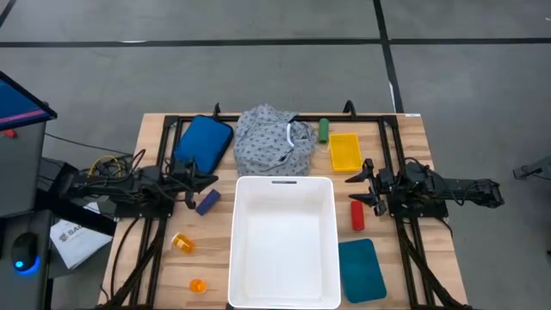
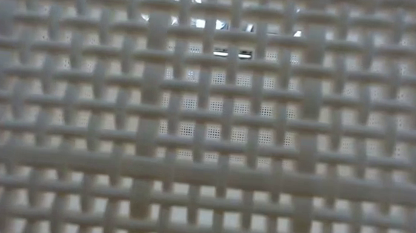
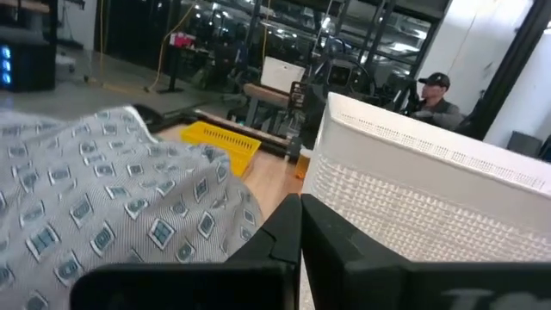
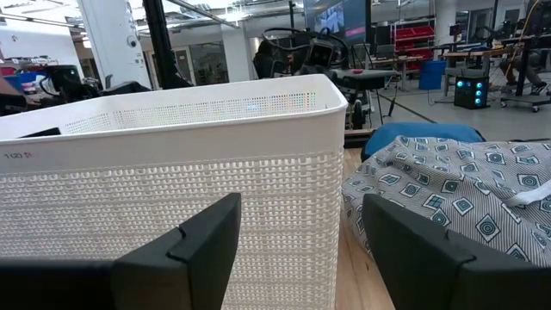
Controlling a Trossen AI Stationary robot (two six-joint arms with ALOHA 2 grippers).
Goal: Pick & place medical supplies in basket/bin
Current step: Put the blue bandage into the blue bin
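Both arms parked beside the empty white basket (image 1: 282,241), supplies lying around it.

From above I see my left gripper (image 1: 191,183) pinched shut at nine o'clock, my right gripper (image 1: 365,184) spread wide and empty at three; the dotted garment (image 1: 274,141) lies bunched at twelve, touching the basket rim. The low view gives me only basket weave (image 2: 207,131). My left wrist shows the garment (image 3: 103,198) beside the basket wall (image 3: 413,198). My right wrist shows the same pair, garment (image 4: 456,194) against basket (image 4: 172,164).

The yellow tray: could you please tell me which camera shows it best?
The high view: the whole yellow tray lies unobstructed. The left wrist view catches it partly behind the gown. The other two views miss it.
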